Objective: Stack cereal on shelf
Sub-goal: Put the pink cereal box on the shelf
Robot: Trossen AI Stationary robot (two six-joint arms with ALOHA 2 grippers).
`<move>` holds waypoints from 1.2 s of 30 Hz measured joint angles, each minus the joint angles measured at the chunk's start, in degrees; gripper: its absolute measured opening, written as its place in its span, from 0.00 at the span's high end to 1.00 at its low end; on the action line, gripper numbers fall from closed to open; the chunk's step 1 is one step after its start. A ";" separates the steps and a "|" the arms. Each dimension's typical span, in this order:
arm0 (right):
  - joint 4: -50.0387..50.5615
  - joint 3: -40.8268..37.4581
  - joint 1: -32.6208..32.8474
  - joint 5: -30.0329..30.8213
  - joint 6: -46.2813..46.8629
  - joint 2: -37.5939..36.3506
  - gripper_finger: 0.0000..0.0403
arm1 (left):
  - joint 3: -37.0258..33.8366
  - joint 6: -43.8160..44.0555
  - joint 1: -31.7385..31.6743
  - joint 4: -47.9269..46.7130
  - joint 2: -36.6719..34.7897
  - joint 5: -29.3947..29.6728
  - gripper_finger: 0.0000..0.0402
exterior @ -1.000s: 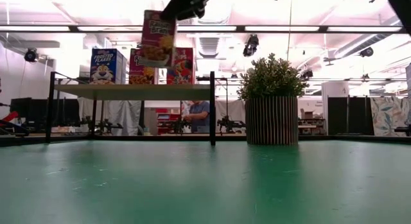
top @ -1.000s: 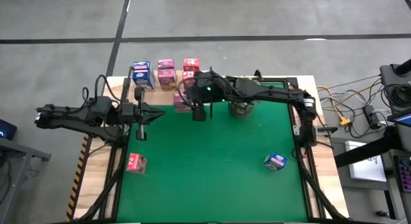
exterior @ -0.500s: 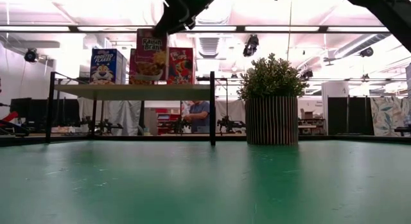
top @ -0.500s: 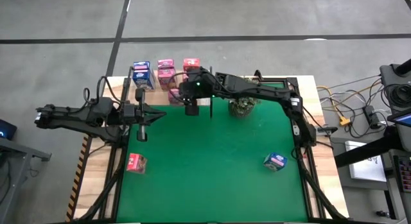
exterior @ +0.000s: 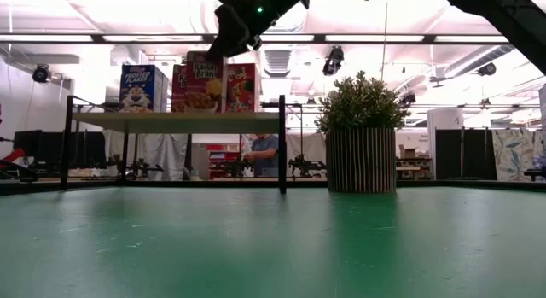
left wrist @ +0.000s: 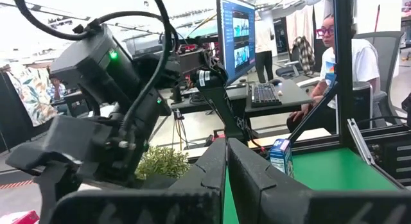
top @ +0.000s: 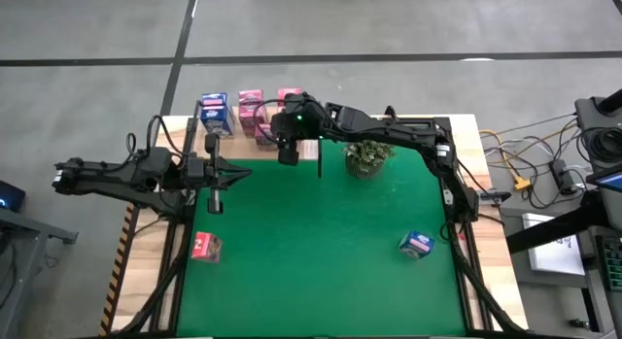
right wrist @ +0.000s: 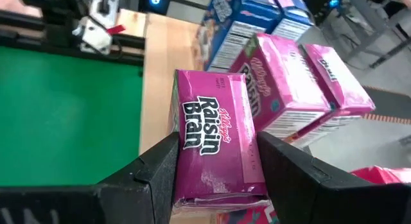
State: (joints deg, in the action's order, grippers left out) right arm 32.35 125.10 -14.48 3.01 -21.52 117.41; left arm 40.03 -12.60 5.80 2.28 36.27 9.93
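Fingers (right wrist: 160, 172) of your right gripper (right wrist: 215, 179) were clamped on a pink Raisin Bran box (right wrist: 215, 137), one dark finger on each side of it. That box sat at the shelf (exterior: 175, 121), beside the other boxes, and it was hard to tell whether it had touched the board.

Your worktop was a green mat (top: 321, 242) with bare wood along its edges. The pale wood shelf stood across its far edge, toward the far left corner. A potted plant (top: 367, 156) stood on the mat just beside the shelf.

Several boxes already stood upright on the shelf: a blue box (top: 214, 112) at the left end, pink ones (top: 251, 104) next to it. Two boxes were left: a pink box (top: 205, 246) on the mat near the left edge, and a blue box (top: 417, 245) on the mat near the right edge.

Your right arm reached from the right edge across to the shelf, wrist angled down. Your left arm lay at the left edge, its left gripper (top: 213, 197) closed and empty.
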 joint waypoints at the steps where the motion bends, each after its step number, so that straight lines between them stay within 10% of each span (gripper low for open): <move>1: 0.11 0.00 0.04 -0.11 -0.41 0.08 0.54 | 0.00 0.00 0.00 0.00 0.00 0.00 1.00; 25: 3.93 1.86 0.35 0.06 0.68 -1.83 0.37 | -2.40 -0.44 0.00 -0.36 -0.31 0.14 1.00; 36: 17.76 7.61 0.35 0.15 0.70 -2.24 0.54 | -7.00 -0.46 -0.01 -2.82 -2.34 18.79 1.00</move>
State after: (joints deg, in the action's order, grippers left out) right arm 50.11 132.70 -14.13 3.16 -20.82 115.18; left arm 33.03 -13.06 5.79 -0.54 33.93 28.73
